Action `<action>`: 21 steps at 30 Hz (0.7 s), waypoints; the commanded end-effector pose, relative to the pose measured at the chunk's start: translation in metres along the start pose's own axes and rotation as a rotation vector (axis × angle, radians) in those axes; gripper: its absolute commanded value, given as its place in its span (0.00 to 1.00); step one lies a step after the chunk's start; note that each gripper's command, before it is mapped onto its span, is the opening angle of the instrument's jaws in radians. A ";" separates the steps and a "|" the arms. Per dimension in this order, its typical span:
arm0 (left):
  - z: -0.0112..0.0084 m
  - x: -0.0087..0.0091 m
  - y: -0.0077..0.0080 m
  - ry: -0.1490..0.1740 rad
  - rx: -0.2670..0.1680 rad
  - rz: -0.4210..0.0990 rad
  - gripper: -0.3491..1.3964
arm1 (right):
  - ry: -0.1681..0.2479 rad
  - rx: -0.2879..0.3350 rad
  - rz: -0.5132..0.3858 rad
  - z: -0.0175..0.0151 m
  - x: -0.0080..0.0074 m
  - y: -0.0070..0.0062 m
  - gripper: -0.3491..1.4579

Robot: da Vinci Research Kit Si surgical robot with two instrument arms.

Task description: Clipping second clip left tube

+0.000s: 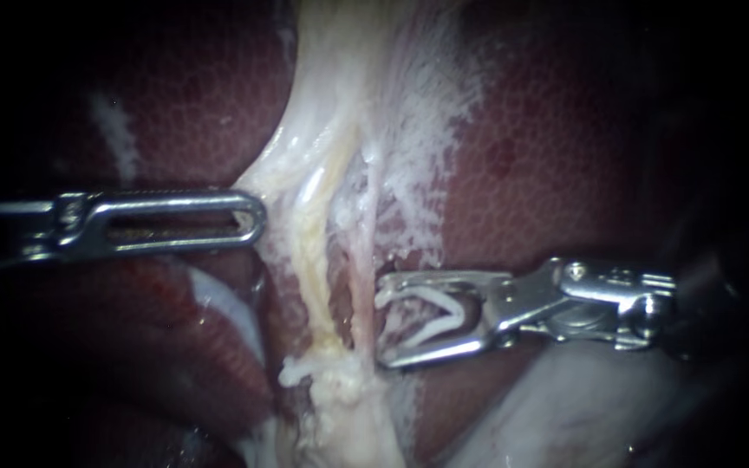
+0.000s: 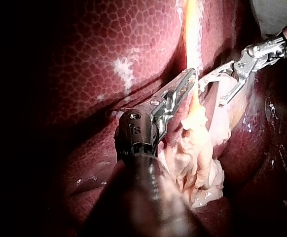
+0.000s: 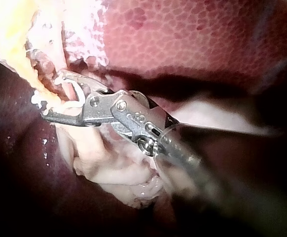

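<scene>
1. The ground is the liver (image 1: pixel 548 173): dark red, wet and finely mottled, filling the endoscope view. Past its edges everything falls into darkness, so no room shows.
2. A pale, frayed membrane (image 1: pixel 409 130) lies over the liver. It spreads to both sides of the left tube (image 1: pixel 312 260), the yellowish cord running down the middle. Everything below is placed by that tube.
3. Tubes: two. The thinner tube (image 1: pixel 362 295) is pinkish and runs alongside the left tube, just beside it on its right.
4. One lump (image 1: pixel 335 390) of ragged pale tissue sits at the left tube's lower end. One smooth pale bulge (image 1: pixel 582 407) lies well to the tube's right and lower down; I cannot tell what it is.
5. Instruments: two. The left instrument (image 1: pixel 253 218) lies to the left of the tube with its slotted jaws pressed together. Its tip is at the membrane's edge, just short of the tube. I cannot tell whether a fold of membrane is caught there.
6. The right instrument (image 1: pixel 383 322) lies to the right of the tube, its jaws spread wide toward it. The tips are just beside the thinner tube and go around neither tube.
7. Clips: two; one is already closed across the left tube's lower end. The other white clip (image 1: pixel 431 297) sits open between the right instrument's jaws, one leg against each jaw, with its mouth facing the left tube.
</scene>
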 end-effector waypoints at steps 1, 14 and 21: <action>0.0000 0.0000 0.0000 0.000 0.000 0.000 0.00 | -0.001 0.005 0.000 0.0004 0.0000 0.0000 0.51; 0.0001 0.0001 0.0000 0.000 -0.001 0.001 0.00 | -0.007 0.037 -0.002 0.0034 0.0000 0.0008 0.49; 0.0001 0.0002 0.0000 -0.001 -0.001 0.001 0.00 | -0.012 0.060 -0.006 0.0046 0.0001 0.0013 0.49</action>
